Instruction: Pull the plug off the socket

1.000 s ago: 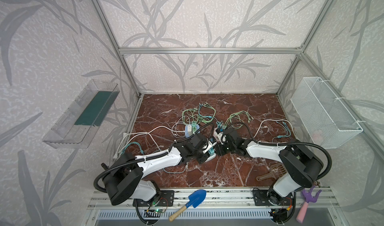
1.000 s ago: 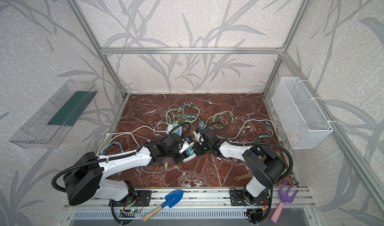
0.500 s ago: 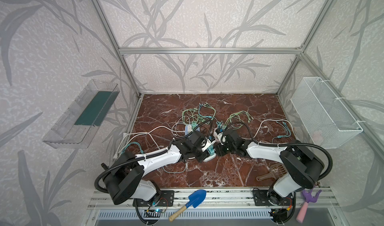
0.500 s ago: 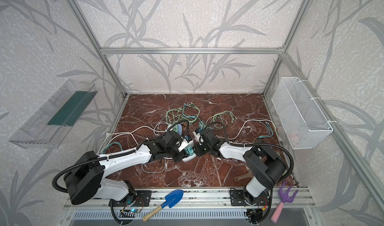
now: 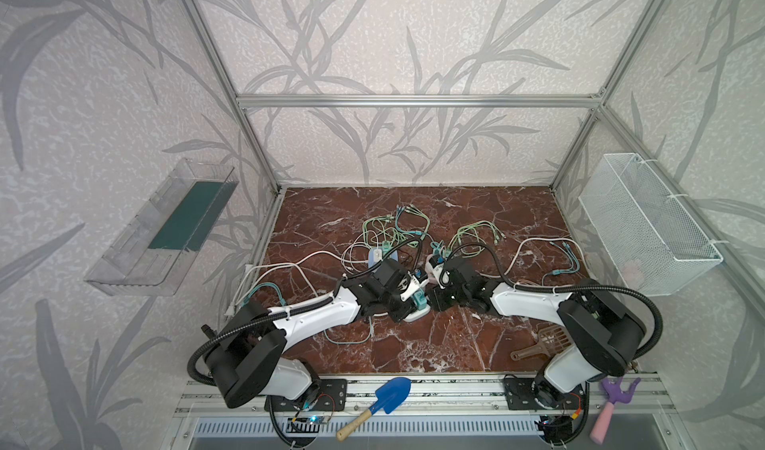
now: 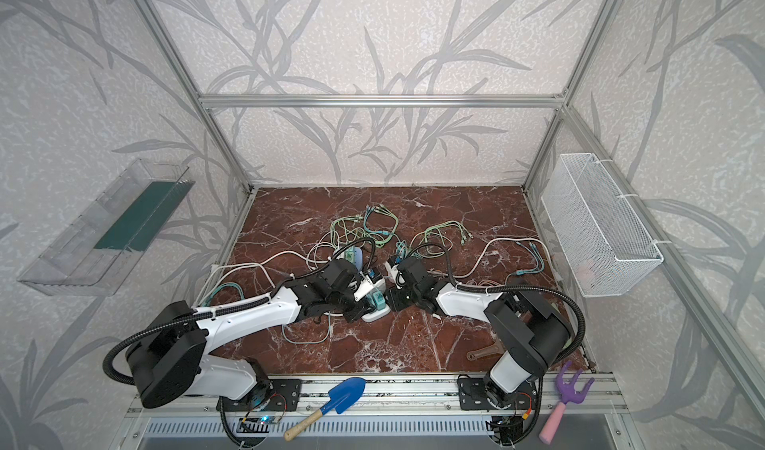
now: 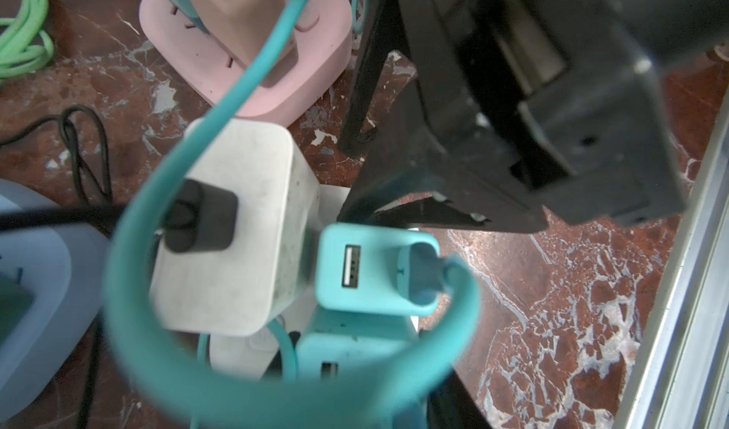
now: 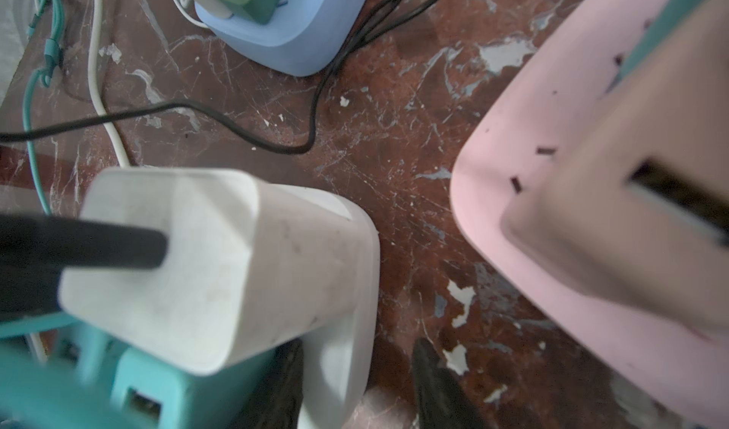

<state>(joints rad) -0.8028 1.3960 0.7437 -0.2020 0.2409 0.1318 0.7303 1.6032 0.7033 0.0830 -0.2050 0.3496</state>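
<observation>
The right pincer (image 8: pixel 358 387) is spread. One dark finger (image 8: pixel 282 383) sits at the foot of the white plug (image 8: pixel 189 265), and the other stands over the bare table (image 8: pixel 394 139). A corner of the white socket (image 8: pixel 347 297) lies between them, with a strip of table showing beside the outer finger. In a top view, the left pincer (image 5: pixel 414 301) meets the right one tip to tip over this socket, close against the teal plug (image 5: pixel 420 303). Its fingers are too small and hidden to tell whether they are spread or pinching anything.

The teal plug and white plug stand upright side by side on the white socket. A black cable end (image 7: pixel 201 218) is pushed into the white plug, and a teal cable (image 7: pixel 130 249) loops out of the teal one.

Farther out are a pink socket (image 7: pixel 315 52) with a pale plug in it and a blue socket (image 8: pixel 292 32) carrying a green plug. Both are apart from the white socket.
</observation>
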